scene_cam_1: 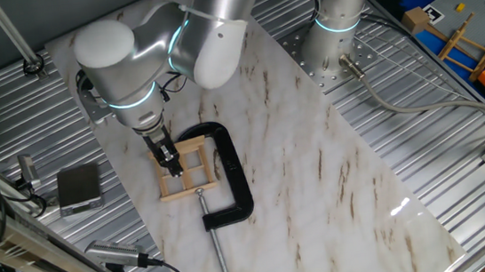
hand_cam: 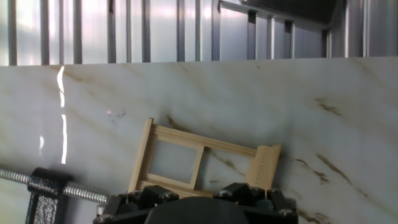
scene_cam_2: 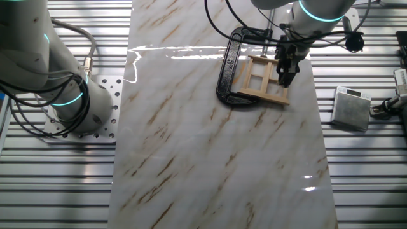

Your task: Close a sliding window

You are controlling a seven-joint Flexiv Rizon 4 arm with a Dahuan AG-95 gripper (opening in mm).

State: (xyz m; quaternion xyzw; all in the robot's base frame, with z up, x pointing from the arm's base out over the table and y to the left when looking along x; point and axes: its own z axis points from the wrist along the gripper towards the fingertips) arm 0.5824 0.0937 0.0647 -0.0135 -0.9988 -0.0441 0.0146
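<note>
Hand view is showing you the sliding window (hand_cam: pixel 186 163) lying flat on the marble board (hand_cam: pixel 261 99), its light-wood frame sitting just ahead of the black body of the gripper (hand_cam: pixel 198 210). 2 clear panes are showing here, with a wooden upright standing at the frame's right end. The fingertips are hidden below the frame edge in this view, so you cannot tell from here how they are set.

In one fixed view, the gripper (scene_cam_1: pixel 172 166) is reaching down over the window (scene_cam_1: pixel 185 167), which is lying near the left edge of the board. The fingers are spread apart over the frame's crossbars, but you cannot tell whether they are pinching anything. The black C-clamp (scene_cam_1: pixel 231 175) is curving around the window's right side, with its screw rod pointing toward the near edge.

In the other fixed view, the gripper (scene_cam_2: pixel 284 75) is hovering above the window (scene_cam_2: pixel 262 79). The clamp (scene_cam_2: pixel 227 71) is holding the frame inside its jaw opening. A grey box (scene_cam_2: pixel 351 108) is resting on the ribbed bench beside the board.
</note>
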